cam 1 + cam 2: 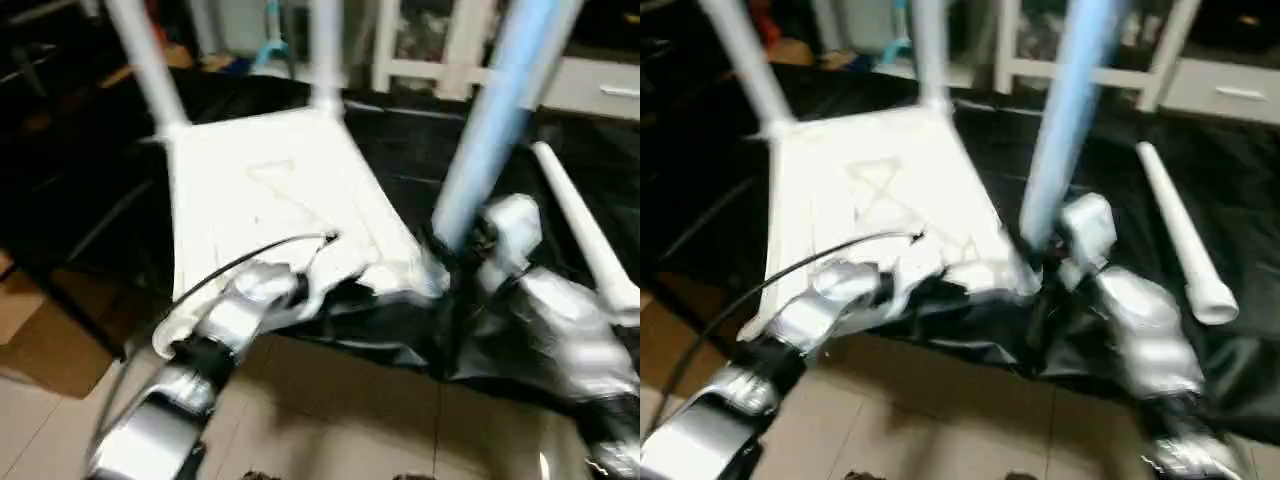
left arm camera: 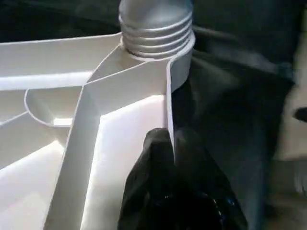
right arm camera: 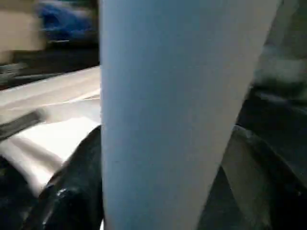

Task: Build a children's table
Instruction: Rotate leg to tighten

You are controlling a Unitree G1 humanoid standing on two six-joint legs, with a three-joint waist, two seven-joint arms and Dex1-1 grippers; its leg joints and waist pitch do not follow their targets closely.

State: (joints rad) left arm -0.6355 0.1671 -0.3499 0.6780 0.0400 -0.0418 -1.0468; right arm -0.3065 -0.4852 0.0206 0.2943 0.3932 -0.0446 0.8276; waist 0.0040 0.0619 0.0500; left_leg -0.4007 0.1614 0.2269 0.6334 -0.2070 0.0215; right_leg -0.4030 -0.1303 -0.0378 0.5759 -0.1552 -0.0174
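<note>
L gripper [image 2: 168, 191]: black glossy fingers pressed together, pinching the thin edge wall of the table top [image 1: 270, 200] close to a corner socket. In that socket sits a leg end w/ grey ribbed screw thread [image 2: 156, 28], smooth rounded rings.

R gripper [image 3: 158, 211]: black fingers sit either side of the upright leg [image 1: 500, 110], a smooth pale tube, bluish in this light; can't tell whether the fingers press it or stand just off it, view too blurred.

Table top lies upside down, white moulded plastic, matt, w/ raised straight ribs crossing in an X and curved ribs round the sockets. Two more white legs stand up from its far corners [image 1: 150, 60] [image 1: 325, 50]. A fourth white tube leg [image 1: 1185, 235], tapered, open round end, lies loose on the sheet to the right, apart from the top.

Surface: black sheet [image 1: 400, 150], slightly shiny, wrinkled at the near edge, draped over a low platform. Floor [image 1: 330, 420]: pale beige tiles. Brown cardboard [image 1: 30, 340] at left. Behind: white cabinet [image 1: 1200, 70] w/ glass doors.
</note>
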